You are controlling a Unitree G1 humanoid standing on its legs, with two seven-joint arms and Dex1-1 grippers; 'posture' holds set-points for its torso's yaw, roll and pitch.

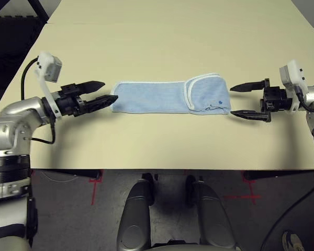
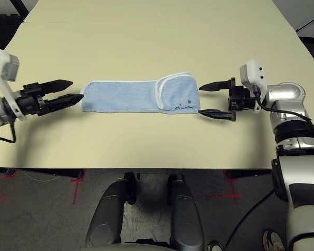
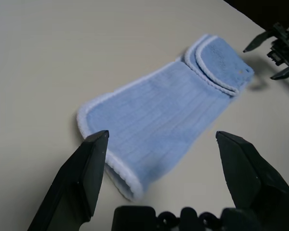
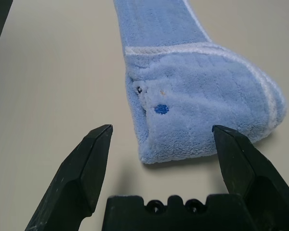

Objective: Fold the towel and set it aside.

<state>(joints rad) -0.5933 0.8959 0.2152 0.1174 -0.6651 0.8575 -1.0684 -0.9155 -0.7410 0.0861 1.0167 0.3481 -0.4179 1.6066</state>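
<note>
Underside of towel [image 1: 162, 97] hidden against table [image 1: 162, 36], as is the layer beneath its folded-over right end. Small dark mark [image 4: 161, 109] near the towel's corner too small to make out in the head views, just a blue dot in the right wrist view. Table's far edge cut off at the top, left arm [image 1: 15, 125] cut off at the picture's side.

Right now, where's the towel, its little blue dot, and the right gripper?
towel [image 1: 157, 97]: left eye view, middle of the cloth.
blue dot [image 4: 161, 109]: right wrist view, the mark itself.
right gripper [image 1: 239, 101]: left eye view, between its fingertips.
</note>
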